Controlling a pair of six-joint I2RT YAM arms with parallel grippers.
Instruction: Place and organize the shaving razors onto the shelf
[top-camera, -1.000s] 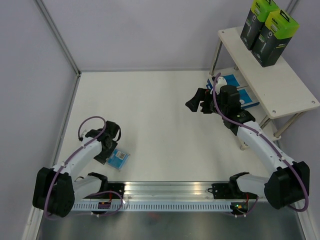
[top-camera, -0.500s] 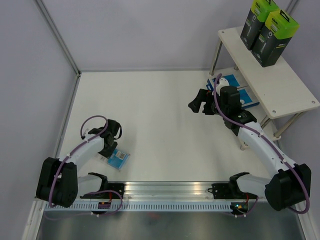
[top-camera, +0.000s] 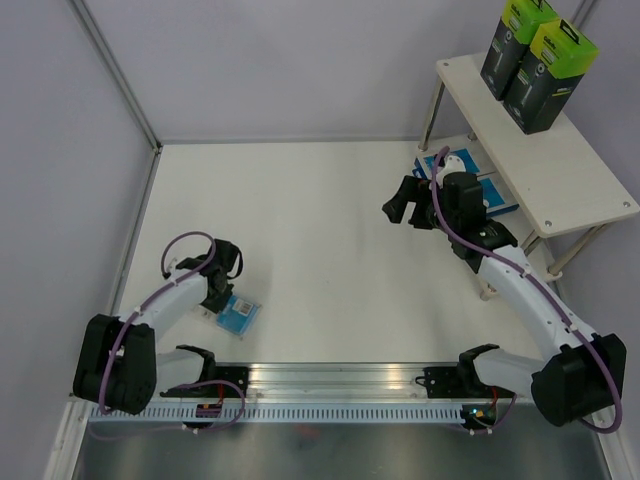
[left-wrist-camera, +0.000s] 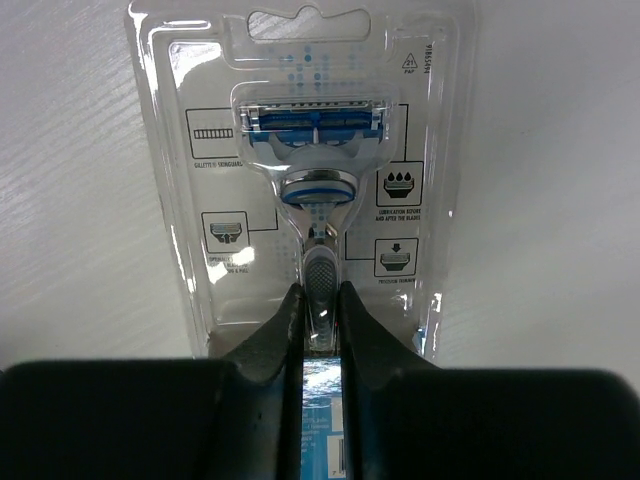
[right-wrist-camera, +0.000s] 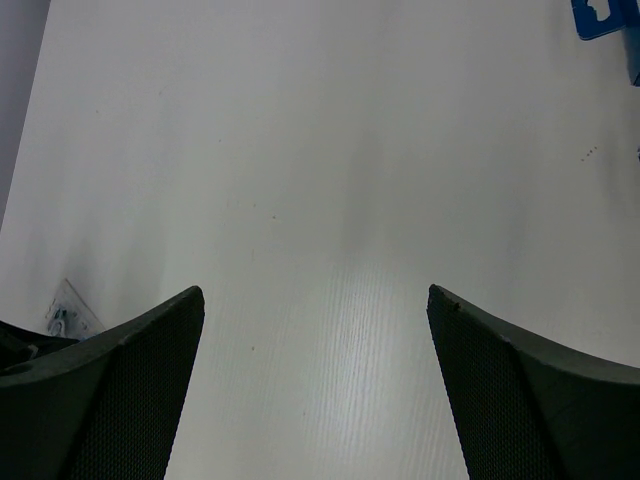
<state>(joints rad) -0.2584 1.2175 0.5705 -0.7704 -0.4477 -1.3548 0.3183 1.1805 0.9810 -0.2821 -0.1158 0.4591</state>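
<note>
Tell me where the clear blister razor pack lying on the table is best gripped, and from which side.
Likely best: grip the blister pack at the raised bubble over the razor handle, coming straight down from above. It lies flat on the table, leaving no edge to get under, while that narrow ridge stands proud. The left gripper has its jaws pinching there.
</note>
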